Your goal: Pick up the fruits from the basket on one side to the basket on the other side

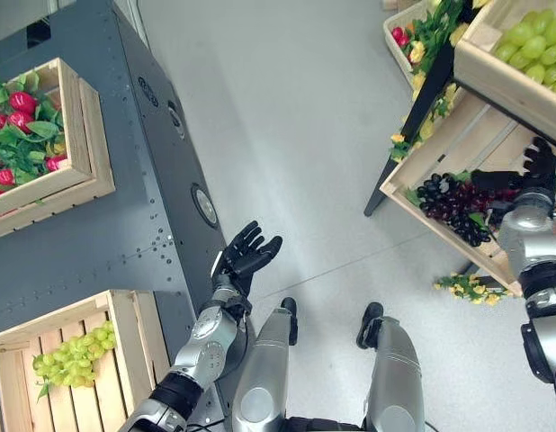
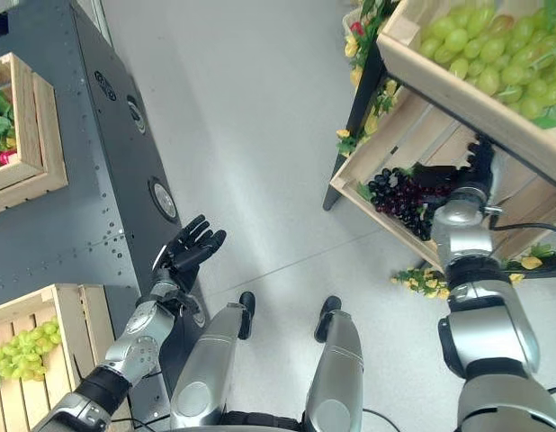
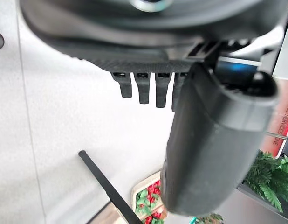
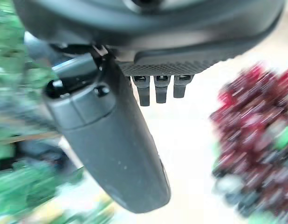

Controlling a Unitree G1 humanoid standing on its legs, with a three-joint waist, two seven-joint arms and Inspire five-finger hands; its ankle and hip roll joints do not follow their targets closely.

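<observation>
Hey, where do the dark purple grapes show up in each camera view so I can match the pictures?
Left eye view: dark purple grapes at right, in the lower crate of the slanted wooden rack.
Right eye view: right of centre, same crate, beside the right hand.
Left wrist view: not seen.
Right wrist view: blurred reddish-purple cluster past the hand's fingers.
Shared landmark: the green grapes in the crate above.

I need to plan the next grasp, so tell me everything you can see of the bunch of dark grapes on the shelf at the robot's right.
The dark grapes are a long cluster of purple-black and deep red berries that look glossy. They lie on their side in a slanted, pale wooden crate on the rack's lower shelf, with green leaves at the crate's edge. The right hand reaches into the crate just beyond them, fingers straight, holding nothing; whether it touches them cannot be told.
</observation>
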